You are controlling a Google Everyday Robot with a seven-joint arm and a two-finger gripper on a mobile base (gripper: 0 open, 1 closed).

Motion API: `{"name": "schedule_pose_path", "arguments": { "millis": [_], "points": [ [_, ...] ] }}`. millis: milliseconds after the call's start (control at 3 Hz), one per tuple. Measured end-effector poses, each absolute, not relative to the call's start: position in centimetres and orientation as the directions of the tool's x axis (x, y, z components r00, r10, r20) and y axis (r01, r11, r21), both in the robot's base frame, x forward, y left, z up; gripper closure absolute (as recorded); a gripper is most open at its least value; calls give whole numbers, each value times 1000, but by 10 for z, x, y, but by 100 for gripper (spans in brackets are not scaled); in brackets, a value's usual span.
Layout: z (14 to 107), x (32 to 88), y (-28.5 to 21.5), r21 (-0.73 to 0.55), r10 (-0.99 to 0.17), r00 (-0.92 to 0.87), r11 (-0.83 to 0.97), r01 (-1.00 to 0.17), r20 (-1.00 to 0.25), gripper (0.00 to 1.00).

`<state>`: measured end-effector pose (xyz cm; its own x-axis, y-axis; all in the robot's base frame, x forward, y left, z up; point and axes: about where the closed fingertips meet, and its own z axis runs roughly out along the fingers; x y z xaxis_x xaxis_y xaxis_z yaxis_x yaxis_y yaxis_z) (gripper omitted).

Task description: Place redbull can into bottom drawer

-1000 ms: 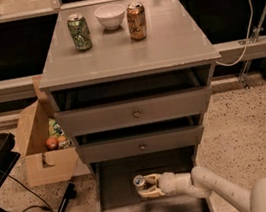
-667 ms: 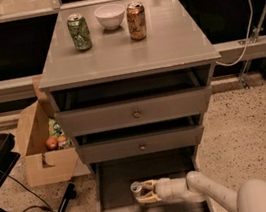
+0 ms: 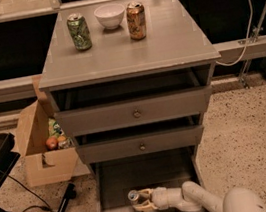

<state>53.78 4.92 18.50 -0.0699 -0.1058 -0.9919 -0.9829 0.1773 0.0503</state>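
The redbull can (image 3: 134,201) is a slim silver can with a shiny top, standing upright inside the open bottom drawer (image 3: 150,176), near its front left. My gripper (image 3: 141,202) reaches in from the lower right and its pale fingers (image 3: 146,193) close around the can. The arm runs off to the bottom right corner. The can sits low in the drawer; I cannot tell whether it touches the floor of it.
On the cabinet top stand a green can (image 3: 79,31), a white bowl (image 3: 110,15) and an orange-brown can (image 3: 136,21). Two upper drawers with round knobs (image 3: 136,113) are slightly open. A cardboard box (image 3: 40,143) and a black stand (image 3: 16,198) sit at the left.
My gripper has carried the can leftward and lower within the bottom drawer. Nothing else has moved.
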Motion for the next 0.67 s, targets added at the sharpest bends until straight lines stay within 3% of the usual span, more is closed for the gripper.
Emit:
{"name": "schedule_pose_path", "arguments": {
  "millis": [667],
  "points": [
    [185, 536, 53, 54, -103, -72, 173, -984, -992, 59]
  ]
}}
